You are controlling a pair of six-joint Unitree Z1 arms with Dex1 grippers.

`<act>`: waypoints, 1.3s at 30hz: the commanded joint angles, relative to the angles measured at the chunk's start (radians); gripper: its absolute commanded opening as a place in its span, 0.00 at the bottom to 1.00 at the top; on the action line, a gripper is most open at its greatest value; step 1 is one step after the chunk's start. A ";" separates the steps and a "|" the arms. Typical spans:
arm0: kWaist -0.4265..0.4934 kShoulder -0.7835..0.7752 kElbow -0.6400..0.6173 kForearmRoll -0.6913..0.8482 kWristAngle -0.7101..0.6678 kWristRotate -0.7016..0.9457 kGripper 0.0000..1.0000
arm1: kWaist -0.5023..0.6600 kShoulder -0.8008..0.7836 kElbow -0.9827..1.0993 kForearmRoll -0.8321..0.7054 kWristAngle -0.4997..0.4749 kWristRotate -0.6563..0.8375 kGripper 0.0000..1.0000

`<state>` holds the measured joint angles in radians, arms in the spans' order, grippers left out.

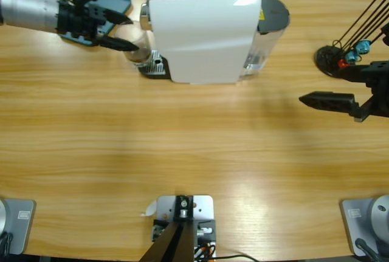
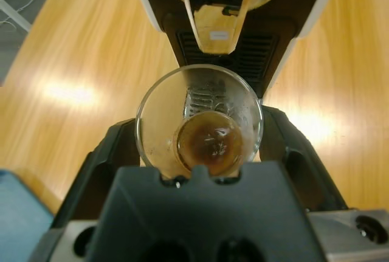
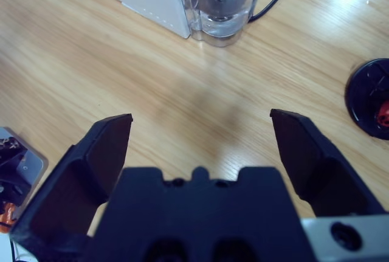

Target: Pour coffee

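Spanning the whole scene, the long light wooden surface (image 1: 182,146) carries a white box-shaped plastic coffee machine (image 1: 203,31) at its far edge. The left silver-grey arm's gripper (image 1: 115,31) reaches in at the machine's spout end, its jaws closed about a small clear round glass (image 2: 199,122) that is by the silver drip grille, out from under the chrome spout (image 2: 213,13). The right gripper (image 3: 200,146) hovers well apart over bare wood, jaws wide open and empty.

The glass stands upright, long axis vertical, mouth pointing up. The coffee (image 2: 209,143), a shallow dark brown pool, lies at its base.

Risks, as judged: the grip appears to sit low on a smooth, round wall, so the glass could slip or twist when lifted. Moving it back toward the machine could strike the spout beside it. Tilting it on withdrawal would spill the pool, though the amount is small.
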<state>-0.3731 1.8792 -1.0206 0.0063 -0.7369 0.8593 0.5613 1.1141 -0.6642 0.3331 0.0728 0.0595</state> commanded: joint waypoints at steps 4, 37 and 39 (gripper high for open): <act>0.181 -0.139 0.030 0.035 0.054 -0.074 0.00 | -0.015 -0.080 -0.008 0.030 0.000 0.002 1.00; 0.198 0.184 -0.095 -0.295 0.536 -0.538 0.00 | -0.021 -0.013 -0.002 0.010 -0.014 -0.001 1.00; 0.197 0.193 -0.095 -0.324 0.533 -0.534 0.00 | -0.026 -0.012 -0.001 0.010 -0.014 -0.001 1.00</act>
<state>-0.1684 1.9864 -1.1461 -0.2610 -0.2270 0.3179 0.5598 1.0725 -0.6841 0.3498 0.0726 0.0595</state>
